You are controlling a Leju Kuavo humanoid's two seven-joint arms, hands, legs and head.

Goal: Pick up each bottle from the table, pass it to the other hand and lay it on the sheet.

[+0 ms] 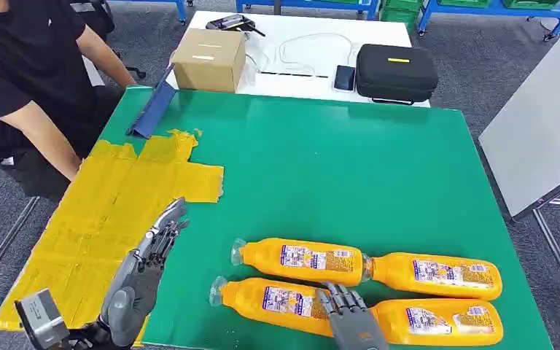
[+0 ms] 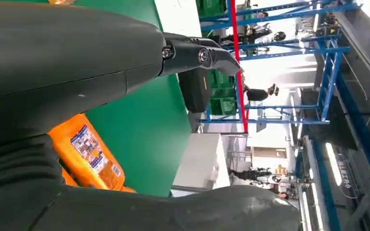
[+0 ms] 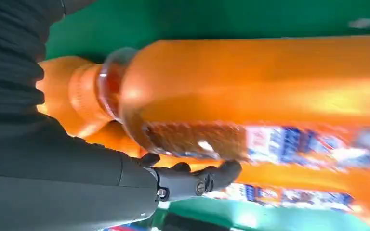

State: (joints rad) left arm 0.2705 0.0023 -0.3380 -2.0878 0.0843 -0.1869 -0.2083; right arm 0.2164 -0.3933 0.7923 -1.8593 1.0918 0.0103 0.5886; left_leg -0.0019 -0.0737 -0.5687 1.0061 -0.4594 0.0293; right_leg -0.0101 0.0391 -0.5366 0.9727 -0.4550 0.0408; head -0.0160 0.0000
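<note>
Overhead, a green table [image 1: 350, 160] carries a yellow sheet [image 1: 109, 211] on its left with no bottle on it, so every transfer seems left to do. Four orange bottles [image 1: 302, 260] with clear caps and printed labels lie in two rows near the front edge. The right hand [image 1: 350, 315] moves open over a front bottle; the left hand [image 1: 146, 266] hovers open-fingered, holding nothing.

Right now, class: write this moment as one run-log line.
bottles: four lying on green table | yellow sheet: bare | right hand: over near-left bottle | left hand: open
</note>
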